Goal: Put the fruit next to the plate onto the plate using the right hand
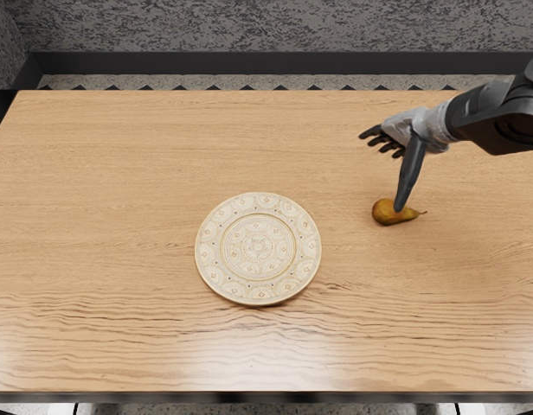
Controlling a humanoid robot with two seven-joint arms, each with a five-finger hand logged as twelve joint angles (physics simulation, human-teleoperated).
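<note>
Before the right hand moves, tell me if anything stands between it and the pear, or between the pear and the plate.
Nothing visible does. The right hand hangs open just above the pear, one finger pointing down at it. Only wooden table lies between the pear and the plate.

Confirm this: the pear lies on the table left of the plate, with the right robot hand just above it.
Wrong on one point: the head view shows the pear right of the plate, not left. It does lie on the table, with the right robot hand just above it.
</note>
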